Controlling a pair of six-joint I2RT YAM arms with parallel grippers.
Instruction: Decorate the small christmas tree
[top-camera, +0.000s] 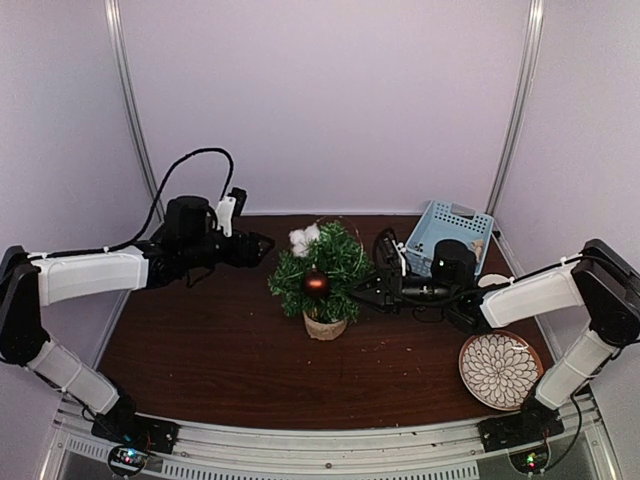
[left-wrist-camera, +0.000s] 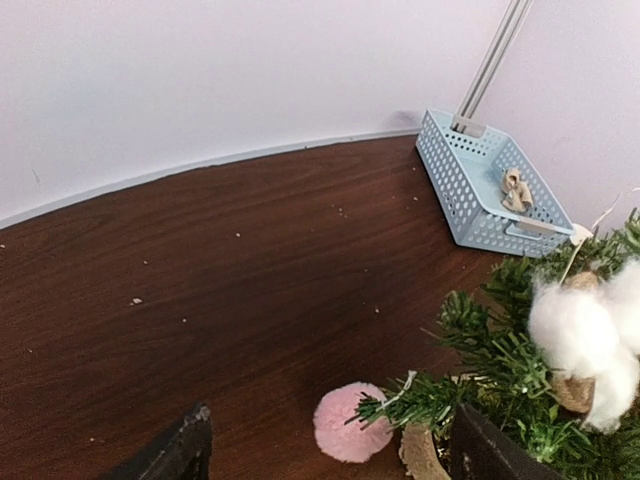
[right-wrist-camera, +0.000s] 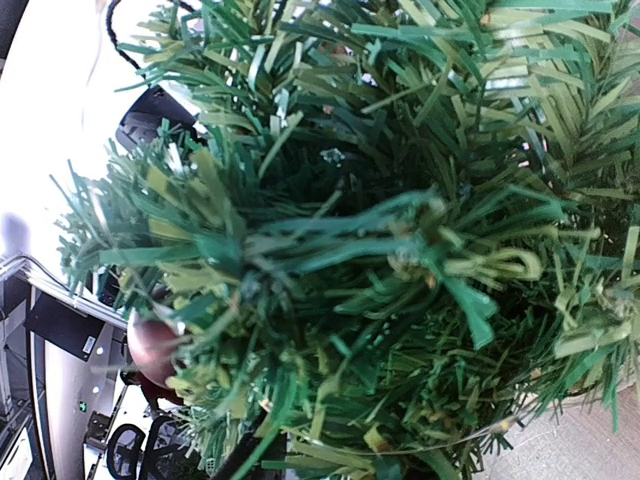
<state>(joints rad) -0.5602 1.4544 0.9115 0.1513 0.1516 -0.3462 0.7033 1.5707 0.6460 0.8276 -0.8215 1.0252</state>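
The small christmas tree (top-camera: 330, 262) stands mid-table in a tan burlap pot (top-camera: 325, 326). It carries a red ball (top-camera: 316, 283) at the front and a white cotton ornament (top-camera: 303, 238) at the top left. My left gripper (top-camera: 258, 247) hovers open and empty just left of the tree top. Its dark fingers (left-wrist-camera: 182, 453) frame a pink pompom (left-wrist-camera: 348, 424) that hangs from a branch of the tree. My right gripper (top-camera: 362, 295) is pushed into the tree's right side. Needles (right-wrist-camera: 380, 260) fill the right wrist view and hide its fingers; the red ball (right-wrist-camera: 150, 350) shows at the left.
A light blue perforated basket (top-camera: 450, 235) sits at the back right with a small beige piece (left-wrist-camera: 515, 190) inside. A patterned round plate (top-camera: 499, 370) lies at the front right. White walls close in the table on three sides.
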